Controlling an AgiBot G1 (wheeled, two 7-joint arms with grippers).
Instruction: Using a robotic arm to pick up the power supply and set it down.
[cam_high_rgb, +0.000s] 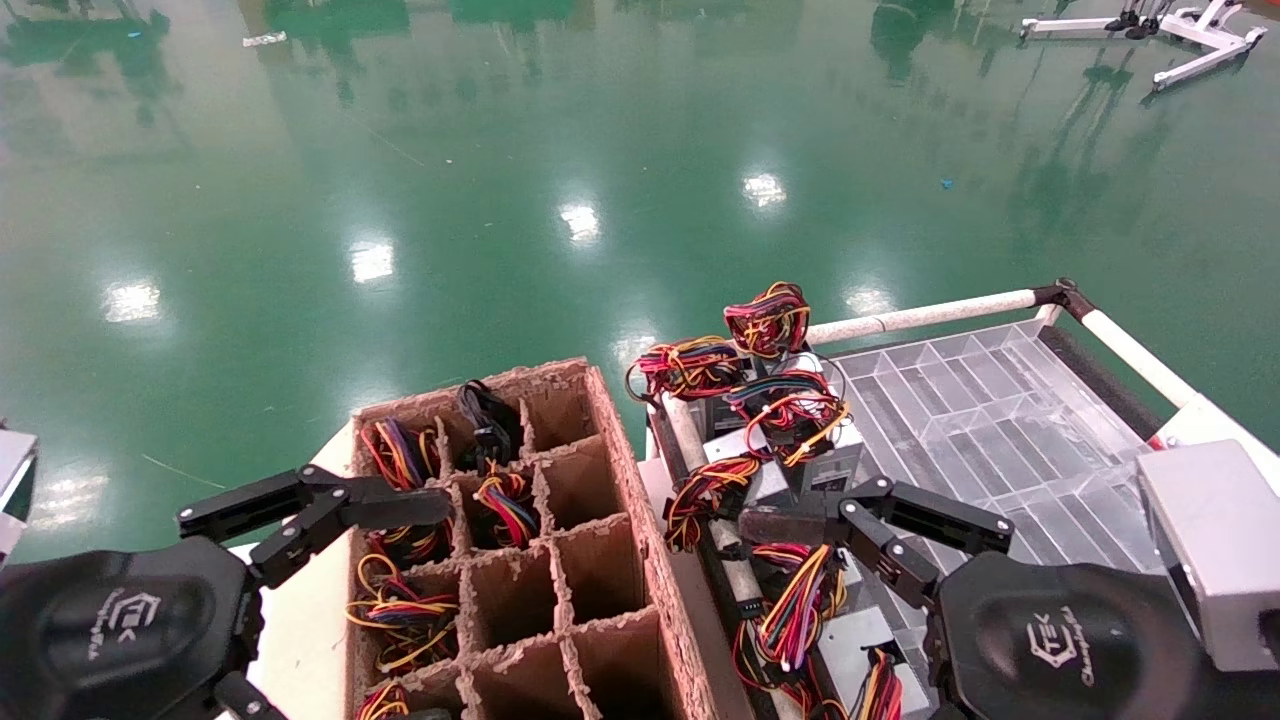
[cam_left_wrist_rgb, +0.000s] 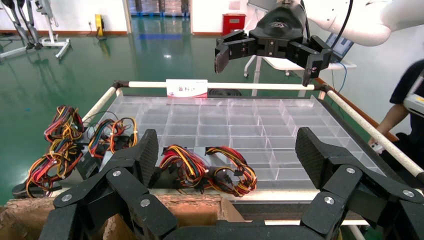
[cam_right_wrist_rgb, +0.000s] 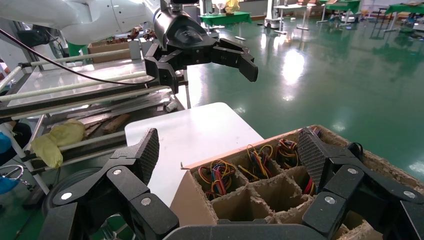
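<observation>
Several power supplies (cam_high_rgb: 800, 455), grey boxes with tied red, yellow and black wire bundles, lie along the left edge of a clear divided tray (cam_high_rgb: 985, 420). The left wrist view shows one of them (cam_left_wrist_rgb: 202, 167) straight ahead, just past the cardboard box rim. My left gripper (cam_left_wrist_rgb: 225, 152) hangs open and empty over the left side of the brown cardboard divider box (cam_high_rgb: 610, 560). My right gripper (cam_right_wrist_rgb: 227, 150) hangs open and empty above the supplies at the tray's near left, facing the box. Each wrist view also shows the other gripper open in the air.
Several cells of the divider box hold wire bundles (cam_high_rgb: 400, 610); others show bare cardboard. White tube rails (cam_high_rgb: 930, 315) frame the tray. The box stands on a white table (cam_right_wrist_rgb: 185, 132). A person's arm (cam_left_wrist_rgb: 400, 107) is beside the tray. Green floor lies beyond.
</observation>
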